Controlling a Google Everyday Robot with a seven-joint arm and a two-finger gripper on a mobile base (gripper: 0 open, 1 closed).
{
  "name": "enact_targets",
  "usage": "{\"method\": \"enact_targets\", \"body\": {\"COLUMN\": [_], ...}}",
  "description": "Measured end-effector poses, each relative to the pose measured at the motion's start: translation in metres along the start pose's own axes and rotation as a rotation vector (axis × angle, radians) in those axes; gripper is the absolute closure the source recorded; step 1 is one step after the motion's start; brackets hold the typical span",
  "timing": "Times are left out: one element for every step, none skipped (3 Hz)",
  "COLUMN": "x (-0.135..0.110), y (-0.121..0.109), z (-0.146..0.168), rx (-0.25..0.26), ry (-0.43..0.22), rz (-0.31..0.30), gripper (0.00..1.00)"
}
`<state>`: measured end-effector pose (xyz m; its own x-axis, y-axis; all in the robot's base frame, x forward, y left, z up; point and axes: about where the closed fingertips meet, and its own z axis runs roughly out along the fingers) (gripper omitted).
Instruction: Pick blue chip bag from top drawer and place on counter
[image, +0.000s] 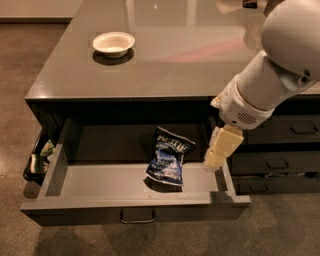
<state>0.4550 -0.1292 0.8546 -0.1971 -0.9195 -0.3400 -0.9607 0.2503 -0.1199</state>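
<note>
- The gripper hangs pointing down at the right end of the open top drawer, just inside its right wall. It is spread wide, and it carries nothing.
- The blue chip bag lies crumpled on the drawer floor, a little right of the middle and toward the front edge. It is near the gripper, on its left, and the two are apart.
- The step in hand looks like the approach. It is best to slide away from the right wall until centred over the bag, keeping the wrist clear of the front edge of the counter.
- The foil probably slips and crushes, so pinch a raised fold rather than pressing the bag flat.
- The counter's front edge above the drawer suits the placing. The white bowl sits well apart, toward the left edge.
- The green-and-black packaging outside the drawer's left wall is not the target.
</note>
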Motion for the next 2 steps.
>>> {"method": "enact_targets", "body": {"x": [-0.013, -0.026], "y": [-0.008, -0.017], "z": [0.008, 0.023], "rx": [0.018, 0.044], "ry": [-0.083, -0.166], "rz": [0.131, 0.296], "gripper": [0.0, 0.0]}}
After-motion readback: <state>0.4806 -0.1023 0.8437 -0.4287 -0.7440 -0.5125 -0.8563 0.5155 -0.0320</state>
